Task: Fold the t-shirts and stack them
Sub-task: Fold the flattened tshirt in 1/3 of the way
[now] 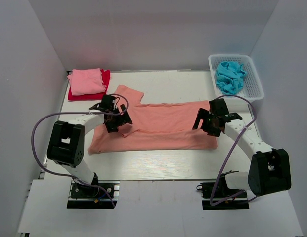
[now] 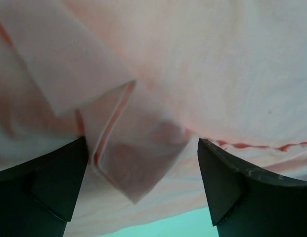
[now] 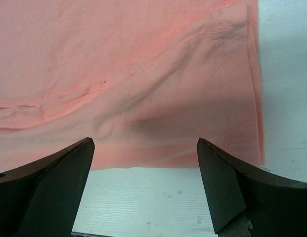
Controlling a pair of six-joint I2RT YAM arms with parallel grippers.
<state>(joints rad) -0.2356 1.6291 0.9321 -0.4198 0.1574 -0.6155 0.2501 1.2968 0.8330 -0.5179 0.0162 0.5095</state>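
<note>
The large salmon-orange t-shirt (image 1: 163, 126) lies spread flat across the middle of the table, folded lengthwise. My left gripper (image 1: 115, 117) is open just above its collar end; in the left wrist view a folded sleeve flap (image 2: 128, 148) lies between the open fingers (image 2: 54, 182). My right gripper (image 1: 214, 120) is open over the shirt's right hem; the right wrist view shows the shirt edge (image 3: 158, 148) between the spread fingers (image 3: 227, 187), nothing held. A folded light pink shirt (image 1: 86, 80) lies on a folded red shirt (image 1: 105, 79) at the back left. A crumpled turquoise-blue shirt (image 1: 230, 76) lies in the basket.
The white lattice basket (image 1: 257, 81) stands at the back right corner. White walls close the table on three sides. Cables loop from both arms. The arm bases (image 1: 91, 190) are at the near edge.
</note>
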